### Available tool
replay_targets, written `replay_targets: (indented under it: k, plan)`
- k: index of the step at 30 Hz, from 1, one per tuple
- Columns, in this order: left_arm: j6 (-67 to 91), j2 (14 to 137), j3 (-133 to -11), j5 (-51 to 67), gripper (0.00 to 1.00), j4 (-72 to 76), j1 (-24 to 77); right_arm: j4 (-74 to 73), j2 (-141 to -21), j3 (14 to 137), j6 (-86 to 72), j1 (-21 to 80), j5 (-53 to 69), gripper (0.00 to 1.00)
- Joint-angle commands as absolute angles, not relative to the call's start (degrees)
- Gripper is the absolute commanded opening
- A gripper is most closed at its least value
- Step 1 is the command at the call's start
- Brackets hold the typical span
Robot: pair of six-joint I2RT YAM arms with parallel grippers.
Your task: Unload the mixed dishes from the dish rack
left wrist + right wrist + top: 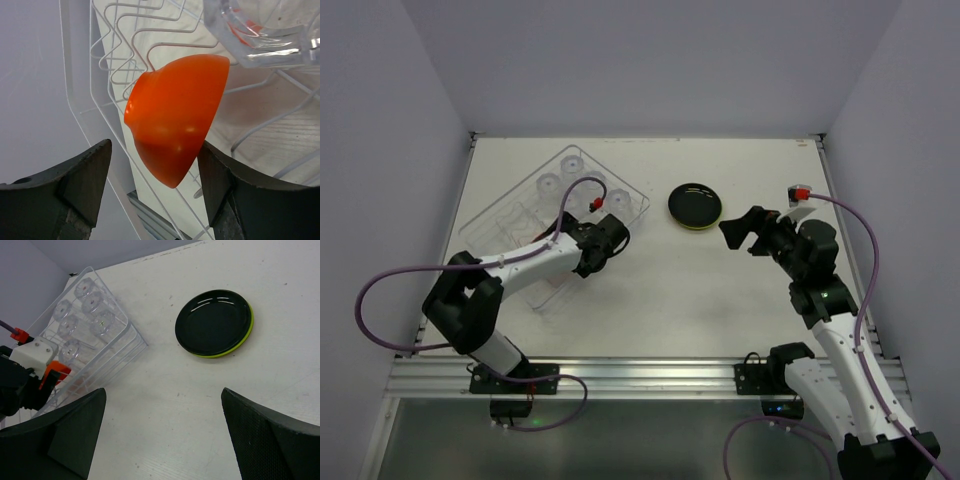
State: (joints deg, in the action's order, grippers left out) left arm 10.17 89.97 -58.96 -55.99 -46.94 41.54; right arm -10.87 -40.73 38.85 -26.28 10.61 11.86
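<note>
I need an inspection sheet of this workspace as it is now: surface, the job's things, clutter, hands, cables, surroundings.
Surface: white table, no spill seen.
Job's things: dish rack at the far left holds clear cups and the orange bowl, which is tilted on the wires. The black plate lies on the lime-green plate on the table, outside the rack.
Clutter: nothing seen.
Hands: left hand open, one finger on each side of the orange bowl. Right hand open, holding nothing, near the plates.
Cables: purple cable loops beside the left arm and arcs over the rack. Another runs along the right arm.
Surroundings: pale walls on three sides.
</note>
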Motion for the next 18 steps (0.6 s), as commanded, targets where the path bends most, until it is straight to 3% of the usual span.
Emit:
replay_targets:
  k: [1,8,18]
  plan:
    - [13.18,91.32,-58.80,-56.60,0.72,-45.26,43.07,-8.35,-39.90,38.41,-25.23,10.72,13.27,0.99]
    - [14.59,91.06,-58.18,-55.81,0.68,-44.74,43.51,-8.44,-39.81,38.32,-25.31,10.72,13.53,0.99]
    - [13.45,90.27,-58.71,-58.71,0.48,-45.53,43.51,-8.26,-40.60,38.32,-25.31,10.72,13.80,0.99]
